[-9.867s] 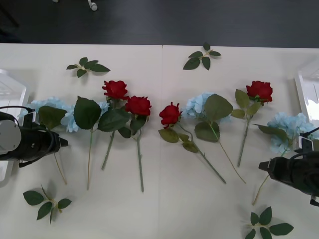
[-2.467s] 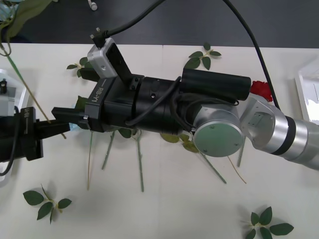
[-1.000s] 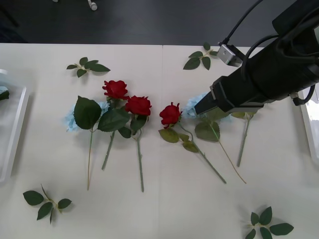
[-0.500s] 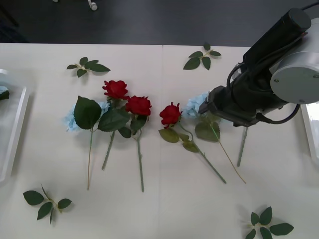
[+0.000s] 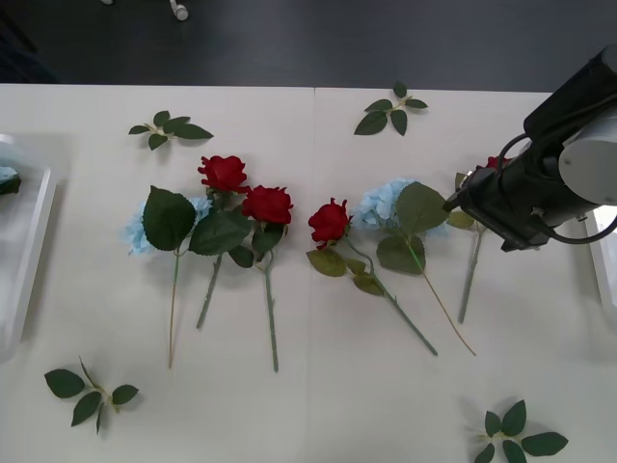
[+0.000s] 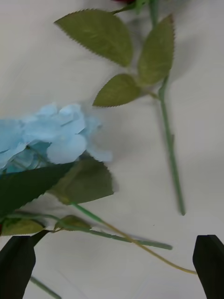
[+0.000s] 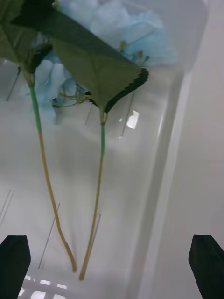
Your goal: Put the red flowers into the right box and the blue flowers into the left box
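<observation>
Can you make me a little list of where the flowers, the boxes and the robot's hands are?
red flowers: four on the table, one partly behind the right arm
blue flowers: two on the table, two lying in the left box
right box: at the table's right edge, partly seen
right gripper: open, over the table near the right red flower
left gripper: open, above the left box

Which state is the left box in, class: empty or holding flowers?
Holding flowers: in the left wrist view, blue flowers with two long stems lie inside the left box.
</observation>
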`<state>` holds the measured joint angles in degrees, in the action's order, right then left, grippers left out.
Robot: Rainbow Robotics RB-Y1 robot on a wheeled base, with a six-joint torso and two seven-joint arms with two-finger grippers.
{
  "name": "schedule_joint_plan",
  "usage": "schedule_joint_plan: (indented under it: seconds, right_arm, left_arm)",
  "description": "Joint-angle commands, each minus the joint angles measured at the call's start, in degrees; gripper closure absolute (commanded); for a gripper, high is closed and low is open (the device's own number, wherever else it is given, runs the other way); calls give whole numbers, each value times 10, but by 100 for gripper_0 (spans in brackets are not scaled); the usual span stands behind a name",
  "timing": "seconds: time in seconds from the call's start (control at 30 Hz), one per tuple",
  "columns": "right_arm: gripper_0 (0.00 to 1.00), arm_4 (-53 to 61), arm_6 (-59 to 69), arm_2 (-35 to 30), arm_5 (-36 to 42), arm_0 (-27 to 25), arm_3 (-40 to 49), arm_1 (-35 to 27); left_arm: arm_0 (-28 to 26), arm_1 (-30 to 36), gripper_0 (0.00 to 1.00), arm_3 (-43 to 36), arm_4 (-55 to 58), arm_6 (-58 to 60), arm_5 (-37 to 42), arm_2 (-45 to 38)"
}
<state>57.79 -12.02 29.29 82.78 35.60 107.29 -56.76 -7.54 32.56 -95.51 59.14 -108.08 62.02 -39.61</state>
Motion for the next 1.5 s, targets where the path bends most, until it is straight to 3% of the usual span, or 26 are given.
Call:
schedule_joint_plan:
  seconds: [0.03, 0.3, 0.63, 0.8, 1.07, 1.5]
  right_arm:
    - [0, -22, -15, -6, -10, -22, -14, -13]
    - [0, -65, -85, -6, -32, -61, -47, -1]
    - [0, -83, -165, -6, -83, -72, -111, 24]
    - [0, -105, -216, -6, -98, -71, -139, 47]
    - [0, -116, -272, -6, -133, -71, -185, 73]
    - [0, -136, -321, 23, -174, -62, -237, 93]
  left_arm:
    - [-40, 11, 0, -94, 29, 58, 32, 16]
    - [-46, 12, 0, -226, 43, 118, 94, 72]
    - [7, 8, 0, -332, -94, 292, 200, 196]
    - [44, -5, 0, -338, -141, 342, 246, 244]
    - [68, -52, 0, -322, -234, 361, 252, 315]
    - [131, -72, 0, -217, -344, 357, 252, 417]
